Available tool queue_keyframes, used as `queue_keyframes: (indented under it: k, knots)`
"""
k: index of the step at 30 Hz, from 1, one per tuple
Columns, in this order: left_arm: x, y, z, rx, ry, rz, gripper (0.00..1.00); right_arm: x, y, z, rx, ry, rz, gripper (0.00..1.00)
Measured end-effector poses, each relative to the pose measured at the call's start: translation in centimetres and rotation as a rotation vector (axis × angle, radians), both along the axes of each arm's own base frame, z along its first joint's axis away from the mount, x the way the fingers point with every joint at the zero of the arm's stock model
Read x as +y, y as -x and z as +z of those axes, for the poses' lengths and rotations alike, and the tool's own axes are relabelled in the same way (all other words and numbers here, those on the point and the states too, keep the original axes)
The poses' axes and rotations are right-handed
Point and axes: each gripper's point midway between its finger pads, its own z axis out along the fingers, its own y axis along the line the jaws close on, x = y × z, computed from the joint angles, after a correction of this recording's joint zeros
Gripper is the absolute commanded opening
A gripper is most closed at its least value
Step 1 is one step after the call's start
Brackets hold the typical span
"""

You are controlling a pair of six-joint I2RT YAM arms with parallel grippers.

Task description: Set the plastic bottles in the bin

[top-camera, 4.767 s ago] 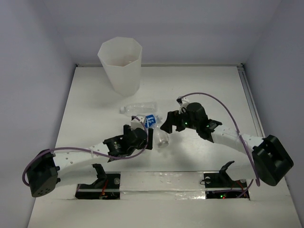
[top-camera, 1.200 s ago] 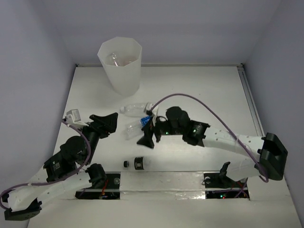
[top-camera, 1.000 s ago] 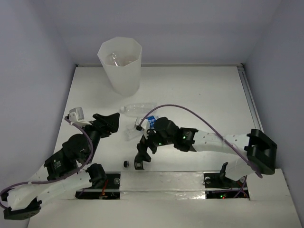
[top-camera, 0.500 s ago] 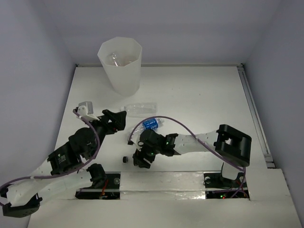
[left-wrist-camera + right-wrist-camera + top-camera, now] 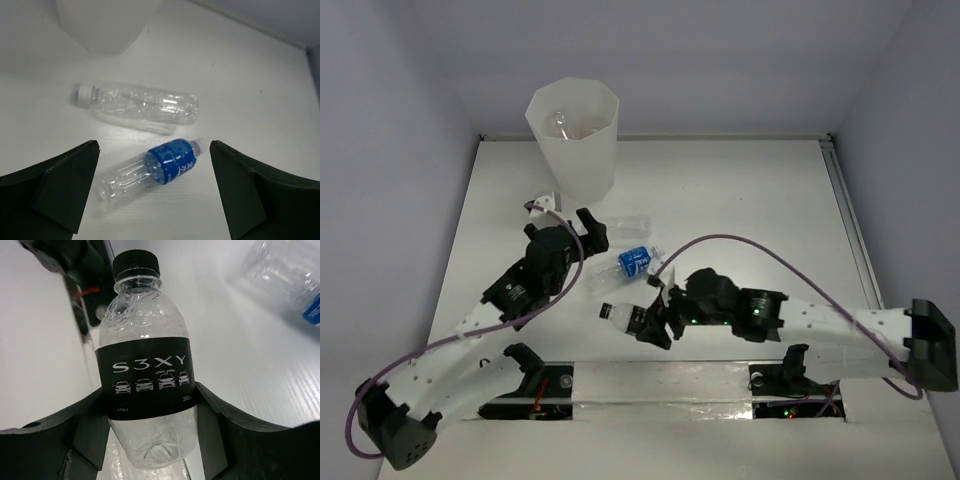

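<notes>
The bin [image 5: 572, 138] stands at the far left, with one clear bottle [image 5: 558, 122] inside. A clear unlabelled bottle [image 5: 140, 105] and a blue-labelled bottle [image 5: 152, 170] lie on the table mid-way; the blue-labelled one also shows in the top view [image 5: 626, 265]. My left gripper [image 5: 590, 229] is open and empty, hovering above these two, with the blue-labelled bottle between its fingers [image 5: 65, 187] in the wrist view. My right gripper [image 5: 655, 323] is shut on the black-labelled, black-capped bottle [image 5: 145, 372], held near the front, cap pointing left [image 5: 605, 312]. The red-capped and orange bottles are out of view.
The bin's base [image 5: 105, 25] shows just beyond the clear bottle in the left wrist view. The arm mounts [image 5: 535, 375] sit at the table's near edge. White walls close the table [image 5: 750, 200] at the back and both sides.
My right gripper has taken hold of the black-labelled bottle near the front edge and drawn back right with it. My left arm has swung forward and right, over the two lying bottles.
</notes>
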Motion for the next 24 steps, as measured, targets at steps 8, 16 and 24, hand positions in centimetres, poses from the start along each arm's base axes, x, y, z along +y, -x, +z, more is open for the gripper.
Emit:
queue_keyframes:
  k: [8, 16, 24]
  knots:
    - [-3.8, -1.7, -6.5, 0.151, -0.069, -0.140, 0.98, -4.7, 0.6, 12.6, -0.126, -0.352, -0.069, 0.44]
    - [-7.3, -1.9, -7.9, 0.105, -0.167, -0.311, 0.96, -9.7, -1.7, 21.6, -0.280, -0.570, -0.273, 0.44]
    - [-9.2, -1.9, -11.3, 0.124, -0.319, -0.421, 0.97, -10.7, -4.8, 20.9, -0.306, -0.516, -0.453, 0.43]
